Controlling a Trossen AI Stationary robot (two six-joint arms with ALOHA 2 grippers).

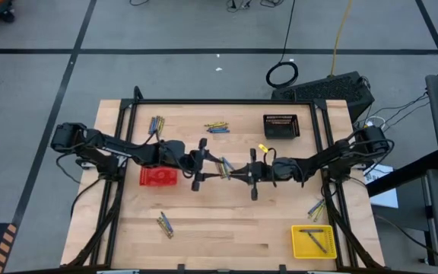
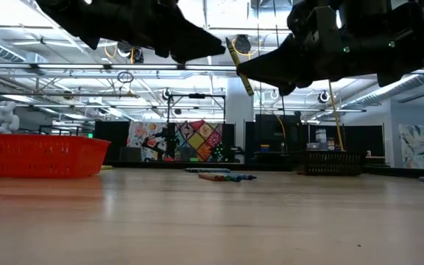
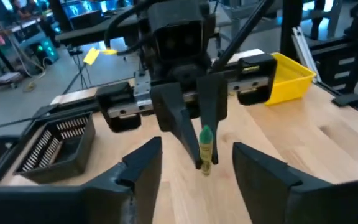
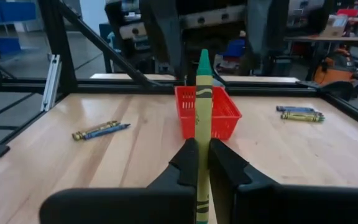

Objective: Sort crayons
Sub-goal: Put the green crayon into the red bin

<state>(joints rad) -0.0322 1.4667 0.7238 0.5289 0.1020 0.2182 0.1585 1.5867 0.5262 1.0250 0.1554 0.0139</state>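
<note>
Clamped in the right gripper [image 4: 197, 165], a green crayon [image 4: 202, 118] points upward before the left gripper [image 3: 194, 163], whose fingers stand apart around its tip (above mid-tabletop [image 1: 226, 221]). Other crayons [image 1: 217, 126] lie scattered near the red basket [image 1: 158, 176].

In the low view both arms are cut off by the top edge, and the green crayon [image 2: 240, 65] between them shows only as a thin slanted sliver. The contents of the red basket [image 2: 39, 156] are hidden behind its wall. From above, the scattered crayons [image 1: 217, 127] are too small to tell colours surely — likewise those in the yellow basket [image 1: 298, 245].
</note>
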